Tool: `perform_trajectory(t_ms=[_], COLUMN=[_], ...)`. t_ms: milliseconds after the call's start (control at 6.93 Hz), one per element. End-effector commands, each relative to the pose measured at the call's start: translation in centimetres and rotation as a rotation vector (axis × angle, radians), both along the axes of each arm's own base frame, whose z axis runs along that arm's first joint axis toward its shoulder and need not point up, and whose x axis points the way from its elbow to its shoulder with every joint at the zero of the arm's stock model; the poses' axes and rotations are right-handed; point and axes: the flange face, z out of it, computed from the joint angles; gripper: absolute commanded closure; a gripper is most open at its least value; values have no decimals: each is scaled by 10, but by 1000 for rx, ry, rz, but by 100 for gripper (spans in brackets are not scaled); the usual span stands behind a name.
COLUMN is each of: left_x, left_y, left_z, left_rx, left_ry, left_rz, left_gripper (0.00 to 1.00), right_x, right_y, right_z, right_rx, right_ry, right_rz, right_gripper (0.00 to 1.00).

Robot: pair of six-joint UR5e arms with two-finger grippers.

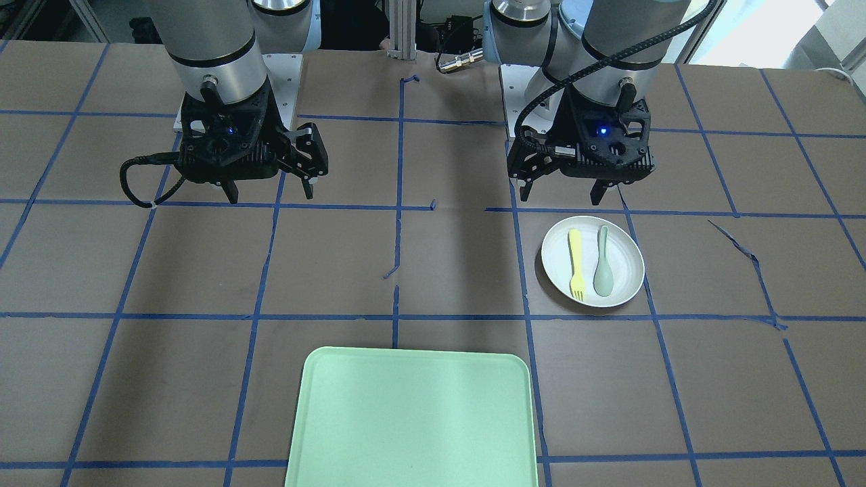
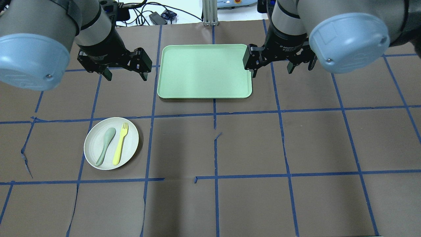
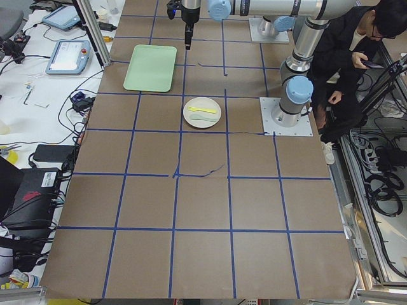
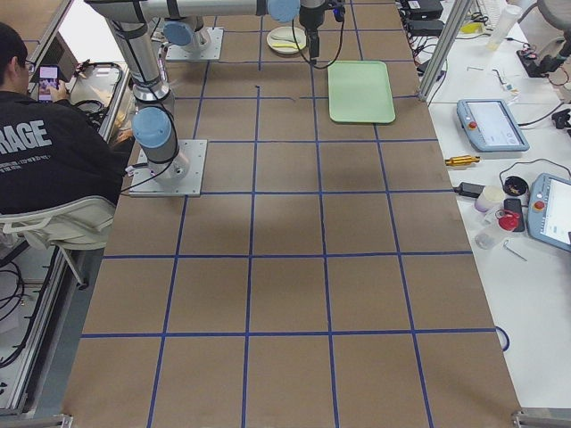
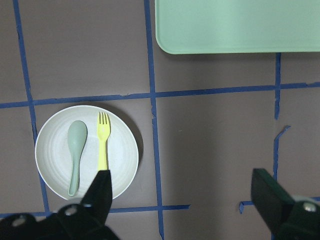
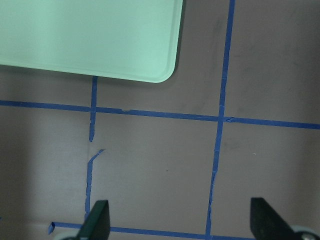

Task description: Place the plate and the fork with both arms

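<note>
In the overhead view, the white plate (image 2: 131, 141) sits lower left on the bench (image 2: 296, 148), holding the yellow fork (image 2: 120, 143) beside a grey-green spoon (image 2: 106, 146). The left pincer (image 2: 126, 76) at upper left and the right pincer (image 2: 271, 73) at upper right hang spread, empty. The green tray (image 2: 204, 70) lies top centre.

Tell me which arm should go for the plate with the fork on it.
Left, most likely. The plate lies on the same side of the table as the left gripper and shows in its wrist view. The right gripper hangs on the other side of the green tray, farther off.
</note>
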Motion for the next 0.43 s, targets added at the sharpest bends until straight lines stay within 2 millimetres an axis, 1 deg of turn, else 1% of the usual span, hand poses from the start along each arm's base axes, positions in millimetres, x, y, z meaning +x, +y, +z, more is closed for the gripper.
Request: perform_trajectory(t_ms=[0,289], left_x=[0,0], left_y=[1,0], left_z=[1,0], left_rx=[-2,0], left_ry=[-3,-3], left_rz=[-1,0], left_gripper=[0,0], right_x=[0,0], right_y=[0,-1], right_z=[0,2], right_rx=[-1,-6], right_ry=[1,1], right_rz=[1,1], right_gripper=[0,0])
